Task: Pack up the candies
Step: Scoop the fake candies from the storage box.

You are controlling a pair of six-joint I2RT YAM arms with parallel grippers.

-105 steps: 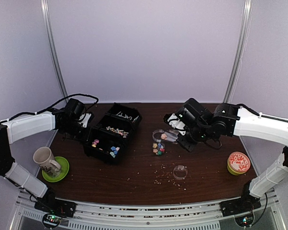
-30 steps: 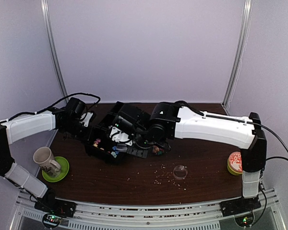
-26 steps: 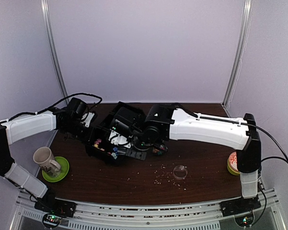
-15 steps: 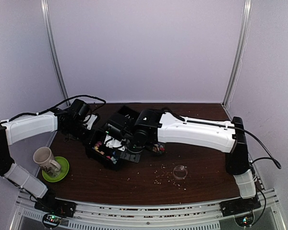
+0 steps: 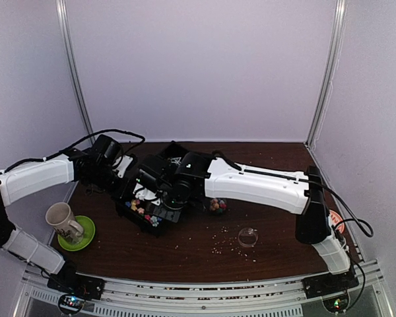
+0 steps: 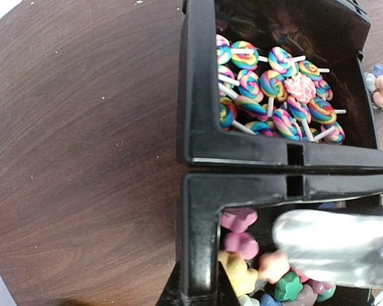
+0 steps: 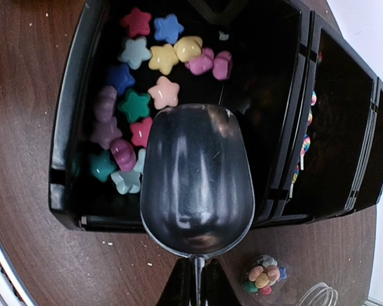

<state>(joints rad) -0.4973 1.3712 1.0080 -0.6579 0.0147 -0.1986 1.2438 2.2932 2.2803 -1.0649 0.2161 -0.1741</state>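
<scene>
A black compartment tray (image 5: pixel 164 218) holds the candies. Star-like multicoloured candies (image 7: pixel 137 83) fill its near compartment and also show in the left wrist view (image 6: pixel 242 255). Swirl lollipops on white sticks (image 6: pixel 274 89) fill the middle compartment. My left gripper (image 6: pixel 201 288) is shut on the tray's corner wall (image 6: pixel 199 210); it also shows in the top view (image 5: pixel 123 175). My right gripper (image 7: pixel 196 274) is shut on the handle of a silver scoop (image 7: pixel 196 178). The scoop is empty and hovers over the star compartment. My right arm reaches across the table (image 5: pixel 251 185).
A small clear cup of mixed candies (image 5: pixel 216 205) stands right of the tray, with a clear lid (image 5: pixel 248 236) nearer the front. Pale crumbs (image 5: pixel 223 246) are scattered between them. A mug (image 5: pixel 61 219) sits on a green saucer (image 5: pixel 86 236) at front left.
My right arm has swung left from the clear cup to the tray, bringing the scoop over the star compartment. My left gripper has kept its hold on the tray.
</scene>
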